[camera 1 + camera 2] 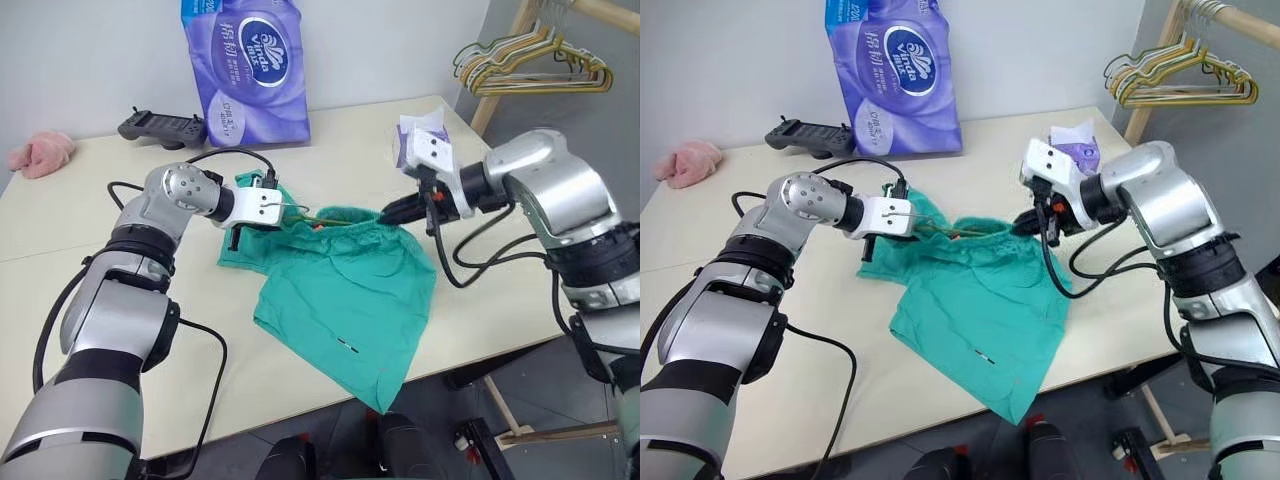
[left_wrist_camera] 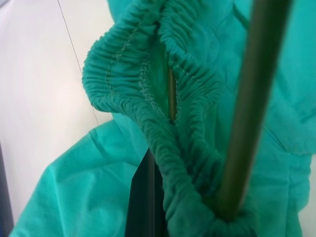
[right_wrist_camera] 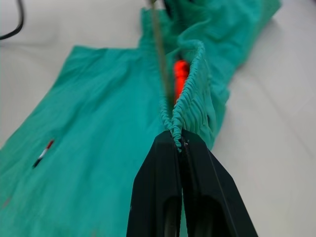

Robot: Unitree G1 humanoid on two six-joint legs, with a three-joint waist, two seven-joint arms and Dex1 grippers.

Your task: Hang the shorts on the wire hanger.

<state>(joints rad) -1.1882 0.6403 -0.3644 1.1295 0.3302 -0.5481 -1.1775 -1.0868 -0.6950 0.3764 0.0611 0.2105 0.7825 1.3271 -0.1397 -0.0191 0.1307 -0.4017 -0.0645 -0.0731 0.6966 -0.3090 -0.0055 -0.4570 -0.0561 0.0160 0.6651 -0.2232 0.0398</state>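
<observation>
Stretching between both clamped grippers, the shorts (image 1: 345, 285) hang: left gripper (image 1: 262, 222), right gripper (image 3: 178, 143) pinching waistband.

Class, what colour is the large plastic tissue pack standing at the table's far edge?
Purple plastic tissue pack with a dark blue oval logo; clearest in the left eye view.

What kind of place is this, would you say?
Probably a laundry corner or test room: a pale table with shorts on it, a wooden rack of hangers, and a tissue pack against the wall.
</observation>
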